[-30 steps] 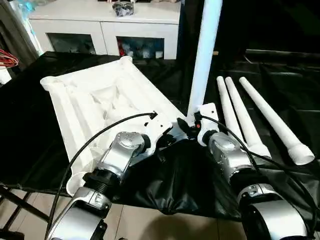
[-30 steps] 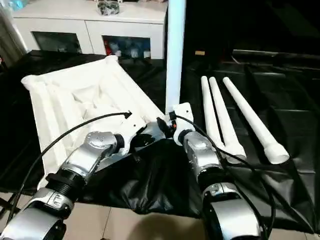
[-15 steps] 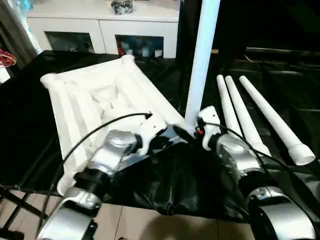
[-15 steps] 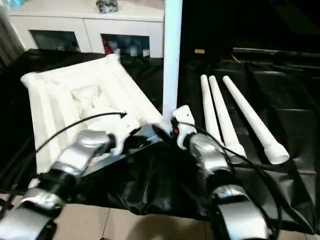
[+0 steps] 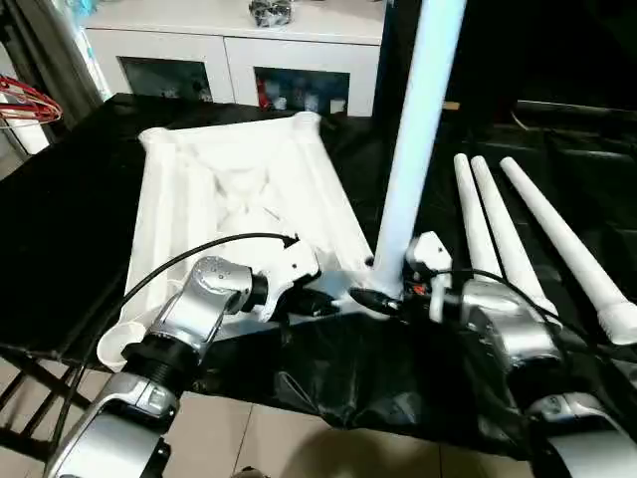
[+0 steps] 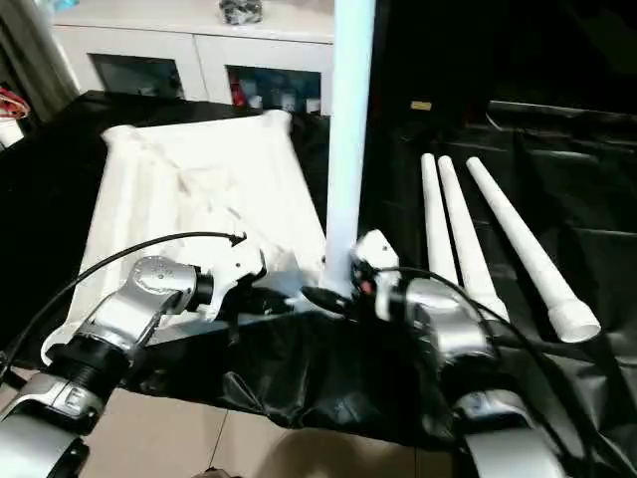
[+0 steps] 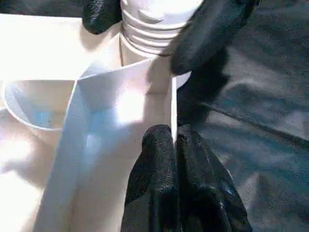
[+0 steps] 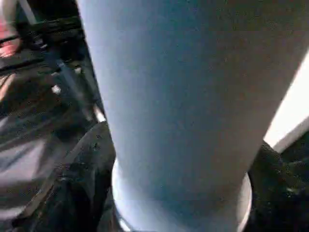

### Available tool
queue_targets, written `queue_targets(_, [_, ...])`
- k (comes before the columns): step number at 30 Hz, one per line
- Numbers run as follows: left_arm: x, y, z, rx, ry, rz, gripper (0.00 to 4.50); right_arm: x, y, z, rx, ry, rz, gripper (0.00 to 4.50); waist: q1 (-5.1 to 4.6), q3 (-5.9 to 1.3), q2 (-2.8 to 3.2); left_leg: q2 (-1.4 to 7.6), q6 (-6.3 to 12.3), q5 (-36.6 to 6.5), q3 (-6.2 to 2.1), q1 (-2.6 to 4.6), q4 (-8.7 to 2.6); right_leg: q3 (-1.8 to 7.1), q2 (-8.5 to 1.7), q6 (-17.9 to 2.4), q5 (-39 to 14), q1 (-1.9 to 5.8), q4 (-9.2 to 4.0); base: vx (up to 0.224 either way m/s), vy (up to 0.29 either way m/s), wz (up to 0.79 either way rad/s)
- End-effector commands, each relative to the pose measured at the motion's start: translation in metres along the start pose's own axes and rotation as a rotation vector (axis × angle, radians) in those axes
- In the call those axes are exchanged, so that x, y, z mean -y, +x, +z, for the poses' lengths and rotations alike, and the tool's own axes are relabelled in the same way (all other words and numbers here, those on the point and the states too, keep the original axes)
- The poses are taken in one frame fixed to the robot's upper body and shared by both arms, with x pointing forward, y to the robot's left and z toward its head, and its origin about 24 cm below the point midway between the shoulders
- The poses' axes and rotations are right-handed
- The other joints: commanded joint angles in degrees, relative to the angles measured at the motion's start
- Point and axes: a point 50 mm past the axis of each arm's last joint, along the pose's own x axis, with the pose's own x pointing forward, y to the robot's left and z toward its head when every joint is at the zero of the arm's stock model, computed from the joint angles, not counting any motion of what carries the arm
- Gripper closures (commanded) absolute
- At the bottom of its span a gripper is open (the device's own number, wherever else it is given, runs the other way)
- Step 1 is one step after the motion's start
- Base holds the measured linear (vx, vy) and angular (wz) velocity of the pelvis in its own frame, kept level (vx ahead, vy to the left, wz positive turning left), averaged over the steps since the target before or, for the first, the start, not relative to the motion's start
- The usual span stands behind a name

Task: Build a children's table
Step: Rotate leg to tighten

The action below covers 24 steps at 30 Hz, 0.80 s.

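Observation:
The white tabletop (image 5: 239, 199) lies ribbed side up on the black-draped table. One white leg (image 5: 413, 149) stands upright at its near right corner socket (image 5: 370, 291). The leg's ribbed end (image 7: 154, 29) sits in that socket. My right gripper (image 5: 383, 297) is shut on the leg's base, with a black finger (image 7: 207, 34) on each side. My left gripper (image 7: 176, 159) is shut on the thin rim wall of the tabletop beside that socket. Three more legs (image 5: 508, 234) lie side by side to the right.
A white cabinet (image 5: 229, 60) stands behind the black-draped table (image 5: 60, 199). The table's near edge drops to the tiled floor (image 5: 289, 438) just below my forearms. The open socket (image 5: 119, 344) at the tabletop's near left corner overhangs that edge.
The head camera has shifted. The tabletop's far end has swung a little to the right relative to the lying legs. Both grippers keep their holds at the near right corner.

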Motion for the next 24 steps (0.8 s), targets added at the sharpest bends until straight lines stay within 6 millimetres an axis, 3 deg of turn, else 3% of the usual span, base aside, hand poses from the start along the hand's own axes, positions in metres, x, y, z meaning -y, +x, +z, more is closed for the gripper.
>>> queue_targets(1, [0.0, 0.001, 0.016, 0.045, 0.068, -0.018, 4.5, -0.014, 0.008, -0.006, -0.026, 0.023, 0.117, 1.36, -0.12, -3.77, -0.32, 2.47, 5.37, -10.5, -0.47, 0.99, -3.63, 2.61, -4.64, -13.6, -7.1, 3.08, -4.16, 0.0, 0.0, 0.0])
queue_targets(3, [0.001, -0.001, 0.015, 0.039, 0.067, -0.034, 4.5, -0.016, 0.006, -0.006, -0.028, 0.027, 0.142, 1.65, -0.12, -3.75, -0.37, 2.46, 5.2, -10.8, -0.48, 0.94, -3.67, 2.62, -4.71, -13.3, -8.1, 3.09, -4.25, 0.0, 0.0, 0.0])
queue_targets(10, [-0.002, 0.0, 0.015, 0.047, 0.056, 0.002, 4.5, -0.019, 0.01, -0.009, -0.042, 0.025, 0.135, 1.74, -0.15, -3.8, -0.51, 2.46, 4.77, -10.2, -0.46, 0.97, -3.63, 2.66, -4.76, -13.3, -8.1, 3.0, -4.25, 0.0, 0.0, 0.0])
queue_targets(13, [-0.008, 0.006, 0.02, 0.068, 0.029, 0.103, 4.5, -0.013, 0.02, -0.011, -0.05, 0.033, -0.012, 1.74, -0.45, -3.65, -0.52, 2.38, 3.78, -11.3, -0.55, 1.07, -3.79, 2.66, -4.86, -12.9, -10.6, 2.86, -4.48, 0.0, 0.0, 0.0])
queue_targets(15, [-0.015, 0.013, 0.025, 0.075, 0.004, 0.203, 4.5, -0.001, 0.032, -0.013, -0.071, 0.049, -0.224, 1.74, -0.99, -3.33, -0.34, 2.28, 2.42, -12.9, -0.63, 1.2, -4.06, 2.64, -4.82, -12.5, -13.9, 2.59, -4.79, 0.0, 0.0, 0.0])
queue_targets(17, [-0.017, 0.015, 0.026, 0.072, -0.003, 0.232, 4.5, 0.001, 0.036, -0.013, -0.063, 0.077, -0.278, 1.75, -1.55, -3.39, -0.55, 2.08, 1.39, -14.1, -0.86, 1.2, -4.17, 2.58, -4.92, -11.4, -16.7, 2.96, -5.06, 0.0, 0.0, 0.0])
queue_targets(20, [-0.022, 0.021, 0.032, 0.074, -0.027, 0.324, 4.5, 0.005, 0.048, -0.009, -0.033, 0.154, -0.392, 1.75, -2.31, -3.47, -0.41, 2.0, 1.91, -13.5, -0.71, 1.11, -4.04, 2.75, -4.79, -11.5, -15.1, 2.75, -5.1, 0.0, 0.0, 0.0])
queue_targets(21, [-0.025, 0.03, 0.041, 0.095, -0.076, 0.427, 4.5, 0.007, 0.063, -0.005, -0.015, 0.217, -0.503, 1.75, -2.31, -3.56, -0.42, 2.01, 1.95, -13.2, -0.76, 1.14, -3.99, 2.71, -4.75, -11.6, -14.6, 2.8, -5.01, 0.0, 0.0, 0.0])
queue_targets(24, [-0.025, 0.036, 0.049, 0.116, -0.097, 0.475, 4.5, 0.005, 0.072, -0.004, -0.026, 0.225, -0.559, 1.75, -2.38, -3.84, -0.53, 1.92, 2.27, -10.2, -0.63, 0.89, -3.68, 2.72, -4.8, -12.7, -9.8, 3.06, -4.49, 0.0, 0.0, 0.0])
